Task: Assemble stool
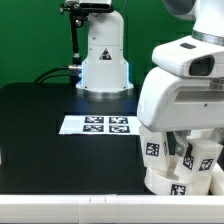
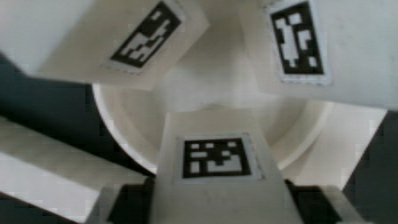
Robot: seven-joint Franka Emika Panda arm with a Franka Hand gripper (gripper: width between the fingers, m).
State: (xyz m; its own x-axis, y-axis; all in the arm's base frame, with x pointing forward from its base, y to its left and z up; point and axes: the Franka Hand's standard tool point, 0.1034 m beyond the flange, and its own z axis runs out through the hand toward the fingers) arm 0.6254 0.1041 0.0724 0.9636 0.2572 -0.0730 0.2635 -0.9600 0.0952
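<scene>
Green backdrop and a black table frame my workspace, with the marker board lying flat near the middle and my own arm's base standing behind it. My own arm fills the exterior view's right, bent low over the table's near corner, where the stool parts are gathered.

From that outside camera I make out the round seat at the bottom, with tagged legs rising from it: one leg on the exterior view's left and another leg beside it. My gripper's fingers show below the hand there, with a tagged leg between them.

The wrist view bears this out. It looks straight down onto the seat disc, and my gripper is pinching a tagged leg between its fingers, which are pressed against the leg's two sides. Two further legs and stand up from the seat's far part, apparently already seated. I judge I hold this one upright over the disc so that it can be fitted into its place; whether it is already home, neither view shows. The wrist view shows dark strips of the table but nothing of the board beyond the seat.
</scene>
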